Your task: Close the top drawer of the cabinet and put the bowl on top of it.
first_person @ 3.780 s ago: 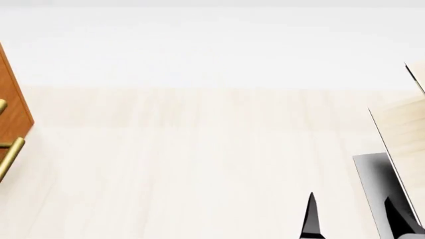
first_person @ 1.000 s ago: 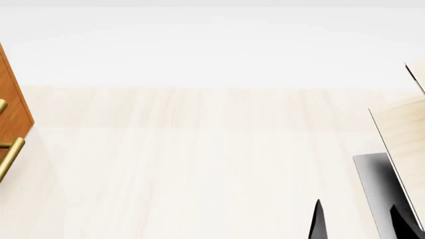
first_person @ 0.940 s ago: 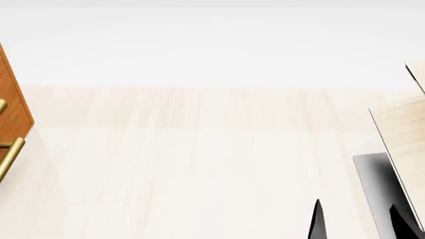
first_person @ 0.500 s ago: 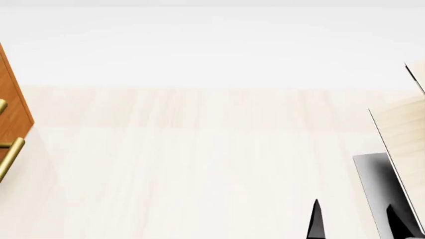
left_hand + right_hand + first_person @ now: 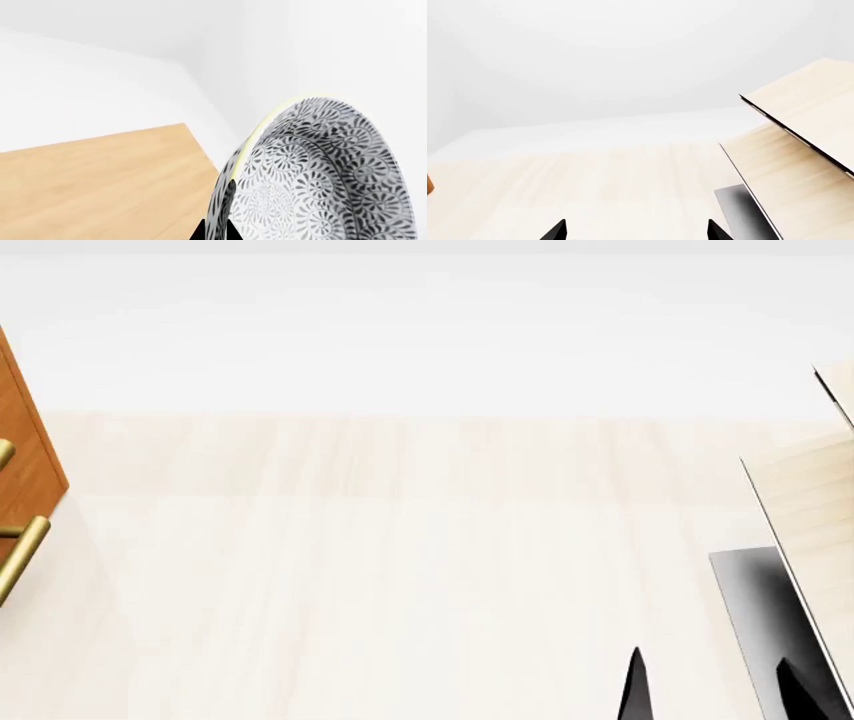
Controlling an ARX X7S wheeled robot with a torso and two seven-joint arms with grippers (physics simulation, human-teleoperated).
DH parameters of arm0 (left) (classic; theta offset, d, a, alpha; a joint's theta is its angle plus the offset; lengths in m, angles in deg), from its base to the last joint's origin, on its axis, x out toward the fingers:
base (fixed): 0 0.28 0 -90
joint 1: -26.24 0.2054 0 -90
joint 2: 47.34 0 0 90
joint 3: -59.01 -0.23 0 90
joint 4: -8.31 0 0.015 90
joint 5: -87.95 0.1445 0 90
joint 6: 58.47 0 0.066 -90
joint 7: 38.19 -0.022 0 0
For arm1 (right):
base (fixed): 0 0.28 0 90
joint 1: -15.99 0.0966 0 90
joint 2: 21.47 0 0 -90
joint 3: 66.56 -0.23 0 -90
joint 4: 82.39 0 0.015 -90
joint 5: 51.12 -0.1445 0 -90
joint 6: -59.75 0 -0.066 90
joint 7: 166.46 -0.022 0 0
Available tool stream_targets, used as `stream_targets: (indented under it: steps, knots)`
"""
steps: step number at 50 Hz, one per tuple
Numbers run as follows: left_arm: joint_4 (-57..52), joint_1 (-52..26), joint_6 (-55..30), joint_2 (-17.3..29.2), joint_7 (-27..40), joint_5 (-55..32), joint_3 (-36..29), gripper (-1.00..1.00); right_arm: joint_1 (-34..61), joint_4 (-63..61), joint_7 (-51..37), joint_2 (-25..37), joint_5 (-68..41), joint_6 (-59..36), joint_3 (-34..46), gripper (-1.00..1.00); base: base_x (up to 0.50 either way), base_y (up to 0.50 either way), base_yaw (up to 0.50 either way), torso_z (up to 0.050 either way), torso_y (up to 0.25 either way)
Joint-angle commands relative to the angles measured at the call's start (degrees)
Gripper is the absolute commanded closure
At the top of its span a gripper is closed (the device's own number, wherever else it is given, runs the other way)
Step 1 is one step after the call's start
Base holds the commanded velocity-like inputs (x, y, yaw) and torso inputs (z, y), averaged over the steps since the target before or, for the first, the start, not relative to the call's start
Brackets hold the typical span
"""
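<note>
Bowl pinched at its rim, over the cabinet

The left gripper point(image 5: 215, 231) grips the white, grey-floral bowl point(image 5: 313, 175) above the reddish-brown wooden cabinet point(image 5: 100, 180) — one thin rim hold could slip. The right gripper point(image 5: 707, 690) hangs open, empty.

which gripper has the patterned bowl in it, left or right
The left gripper: its dark fingertips pinch the rim of the grey-patterned bowl in the left wrist view. The right gripper stands open over the pale table with nothing between its tips.
</note>
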Motion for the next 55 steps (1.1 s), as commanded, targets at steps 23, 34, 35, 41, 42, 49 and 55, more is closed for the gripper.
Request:
stream_targets:
  steps: [23,34,35,41,42,49,55]
  knots:
    - [-0.13,5.24,-0.80,1.54,-1.92,17.35,20.46,1.00,-0.09,-0.78,-0.90,0.07,0.26,-0.03,0.89,-1.00,0.00,0.00,0.00,0.000,0.000]
    - [-0.13,6.87,-2.69,2.21,-0.55,22.05,27.15,1.00,-0.64,-1.18,-1.02,0.23,0.30,0.23,0.75,-1.00,0.00,0.00,0.00,0.000,0.000]
    - [-0.15,7.03,-2.74,2.21,-0.59,22.63,27.44,1.00,-0.77,-1.28,-1.02,0.30,0.22,0.31,0.57,-1.00,0.00,0.00,0.00,0.000,0.000]
    - [-0.15,7.26,-3.14,2.50,0.06,25.60,29.57,1.00,-0.76,-1.07,-0.86,0.34,0.12,0.50,0.53,-1.00,0.00,0.00,0.00,0.002,0.002]
    - [-0.14,7.30,-3.13,2.52,0.06,26.10,29.78,1.00,-0.72,-0.99,-0.84,0.30,0.19,0.50,0.62,-1.00,0.00,0.00,0.00,0.000,0.000]
    - [-0.16,9.49,-2.68,2.77,-0.95,28.38,32.59,1.00,-0.82,-1.24,-1.14,0.56,-0.28,0.52,0.32,-1.00,0.00,0.00,0.00,0.000,0.000]
    - [-0.15,10.33,-2.52,3.32,-1.77,30.04,34.75,1.00,-0.90,-1.08,-1.01,0.51,-0.01,0.64,0.53,-1.00,0.00,0.00,0.00,0.000,0.000]
